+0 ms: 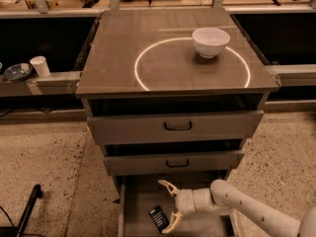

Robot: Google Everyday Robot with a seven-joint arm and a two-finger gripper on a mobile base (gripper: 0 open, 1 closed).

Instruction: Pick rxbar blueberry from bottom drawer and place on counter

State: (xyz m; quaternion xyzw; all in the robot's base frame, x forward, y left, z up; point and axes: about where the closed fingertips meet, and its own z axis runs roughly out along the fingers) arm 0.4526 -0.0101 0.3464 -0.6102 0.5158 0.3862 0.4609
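Right now the gripper [167,207] is coming down above the bottom drawer [136,201], reaching over from the right w/ its two fingers [167,185] spread wide and nothing between them pinched. The rxbar blueberry [159,217] lies flat on the drawer floor, just beside the lower finger, at an angle to the drawer walls, untouched as far as can be seen. The counter [123,58] above carries a white bowl [211,41] sitting on the far right arc of the white ring [140,78].

Risks, as I judge them: the bar is thin and flat, so closing jaws may skate over it or shove it along the floor rather than grip; the lower finger looks close enough to nudge it first. On the lift, the arm [247,209] could clip the middle drawer front [173,163] overhanging it; at the counter, placing near the bowl could knock it.
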